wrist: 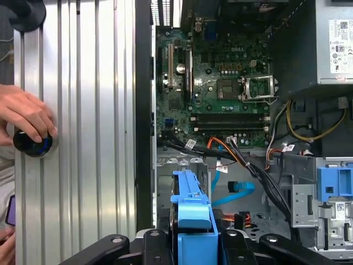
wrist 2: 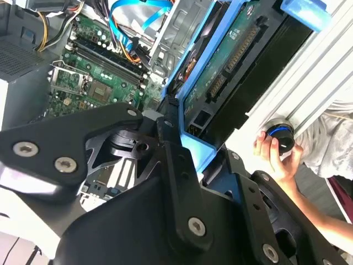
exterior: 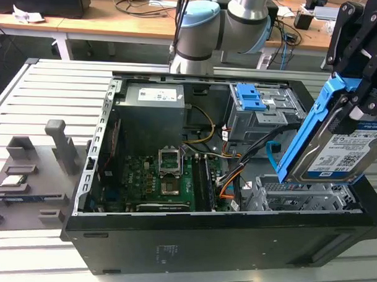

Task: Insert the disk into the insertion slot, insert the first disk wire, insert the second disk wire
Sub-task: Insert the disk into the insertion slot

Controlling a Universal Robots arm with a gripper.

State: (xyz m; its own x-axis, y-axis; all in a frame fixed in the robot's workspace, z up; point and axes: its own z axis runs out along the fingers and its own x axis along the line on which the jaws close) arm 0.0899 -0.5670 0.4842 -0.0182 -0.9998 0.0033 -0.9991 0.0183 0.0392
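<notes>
The claw (exterior: pixel 357 91) grips the disk (exterior: pixel 338 152), tilted above the insertion slot (exterior: pixel 301 195). Loose cables (exterior: pixel 227 184) just beside that slot could snag the blue bracket (exterior: pixel 313 120) and jam entry.

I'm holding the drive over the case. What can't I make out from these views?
1. Low grey perforated drive bay: in the exterior view, its floor is hidden by the black case wall and the silver metal hard drive in its blue plastic bracket.
2. Hard drive's far side: cut off by the exterior view's right edge.
3. Thin blue cable: in the first wrist view, its other end is lost among the black wire bundle.
</notes>
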